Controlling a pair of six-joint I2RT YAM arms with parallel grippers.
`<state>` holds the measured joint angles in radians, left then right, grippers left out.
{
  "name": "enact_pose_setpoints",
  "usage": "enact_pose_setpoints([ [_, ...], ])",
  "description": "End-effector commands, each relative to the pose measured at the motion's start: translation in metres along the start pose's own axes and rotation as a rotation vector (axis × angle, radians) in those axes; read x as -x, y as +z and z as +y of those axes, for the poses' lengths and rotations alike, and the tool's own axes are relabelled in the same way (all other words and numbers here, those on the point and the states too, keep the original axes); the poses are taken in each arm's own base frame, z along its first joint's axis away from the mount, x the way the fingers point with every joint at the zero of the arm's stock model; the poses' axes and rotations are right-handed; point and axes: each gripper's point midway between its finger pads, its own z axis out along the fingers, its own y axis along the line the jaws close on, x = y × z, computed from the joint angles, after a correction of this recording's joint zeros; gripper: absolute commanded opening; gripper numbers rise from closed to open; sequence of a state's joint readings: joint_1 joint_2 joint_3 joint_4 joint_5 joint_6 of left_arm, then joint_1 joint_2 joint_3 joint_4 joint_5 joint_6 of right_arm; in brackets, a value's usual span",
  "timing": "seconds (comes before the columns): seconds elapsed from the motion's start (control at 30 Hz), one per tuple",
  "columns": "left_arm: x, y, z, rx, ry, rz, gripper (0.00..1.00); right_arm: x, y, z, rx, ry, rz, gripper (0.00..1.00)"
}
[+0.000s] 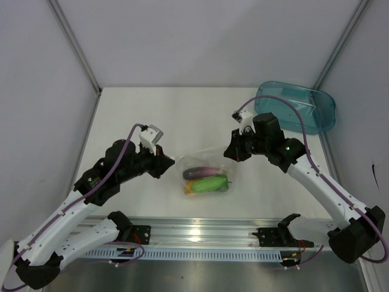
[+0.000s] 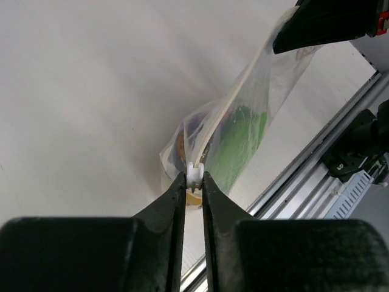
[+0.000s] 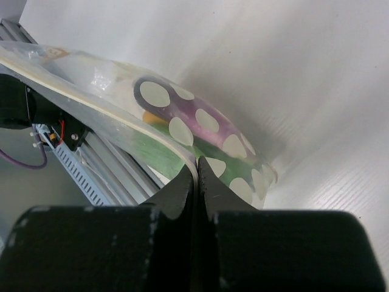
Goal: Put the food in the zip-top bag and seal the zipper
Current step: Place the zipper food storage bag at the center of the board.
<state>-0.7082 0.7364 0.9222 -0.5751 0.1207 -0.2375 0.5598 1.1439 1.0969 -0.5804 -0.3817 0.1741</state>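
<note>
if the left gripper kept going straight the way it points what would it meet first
The zipper of the zip-top bag, already between the fingertips of the left gripper; past it, probably the green food inside.

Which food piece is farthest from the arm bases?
The purple eggplant, the only purple piece in the zip-top bag; the green pieces and orange fruit lie nearer the bases.

Looks down from above and behind the arm bases onto the whole table (image 1: 182, 109), peers from each wrist at very close range inward along the zip-top bag (image 1: 205, 176), shared by all three views from opposite ends.
</note>
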Motion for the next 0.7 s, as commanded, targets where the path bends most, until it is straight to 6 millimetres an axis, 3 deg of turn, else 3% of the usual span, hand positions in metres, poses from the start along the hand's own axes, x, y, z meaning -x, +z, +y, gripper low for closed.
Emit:
enact_pose_setpoints([
  [0.0, 0.013, 0.007, 0.009, 0.054, -0.031, -0.027, 0.18, 0.022, 0.006, -0.005, -0.037, 0.045, -0.019, 0.00],
  [0.1, 0.022, 0.017, 0.015, 0.083, -0.072, -0.064, 0.41, 0.027, 0.026, -0.010, -0.038, 0.071, 0.021, 0.00],
  [0.13, 0.022, 0.018, 0.021, 0.122, -0.110, -0.073, 0.65, 0.032, 0.030, -0.011, -0.038, 0.081, 0.016, 0.00],
  [0.2, 0.027, 0.017, 0.030, 0.178, -0.136, -0.110, 0.99, 0.037, 0.044, -0.021, -0.053, 0.111, 0.025, 0.00],
  [0.4, 0.056, -0.020, 0.044, 0.266, -0.116, -0.281, 1.00, 0.049, 0.085, -0.059, -0.088, 0.191, 0.058, 0.00],
  [0.43, 0.058, -0.024, 0.043, 0.264, -0.102, -0.286, 0.99, 0.063, 0.086, -0.067, -0.099, 0.202, 0.035, 0.00],
  [0.5, 0.059, -0.029, 0.036, 0.231, -0.094, -0.293, 0.99, 0.061, 0.107, -0.088, -0.131, 0.229, 0.069, 0.00],
  [0.53, 0.056, -0.029, 0.034, 0.216, -0.092, -0.284, 1.00, 0.078, 0.109, -0.097, -0.144, 0.227, 0.041, 0.00],
  [0.57, 0.056, -0.030, 0.031, 0.200, -0.093, -0.283, 0.99, 0.080, 0.115, -0.105, -0.156, 0.224, 0.051, 0.00],
  [0.6, 0.052, -0.029, 0.023, 0.154, -0.093, -0.269, 1.00, 0.067, 0.131, -0.121, -0.187, 0.240, 0.107, 0.00],
  [0.63, 0.047, -0.026, 0.020, 0.132, -0.103, -0.254, 1.00, 0.070, 0.138, -0.128, -0.196, 0.233, 0.113, 0.00],
  [0.67, 0.045, -0.025, 0.015, 0.106, -0.110, -0.245, 1.00, 0.085, 0.140, -0.134, -0.203, 0.218, 0.094, 0.00],
])
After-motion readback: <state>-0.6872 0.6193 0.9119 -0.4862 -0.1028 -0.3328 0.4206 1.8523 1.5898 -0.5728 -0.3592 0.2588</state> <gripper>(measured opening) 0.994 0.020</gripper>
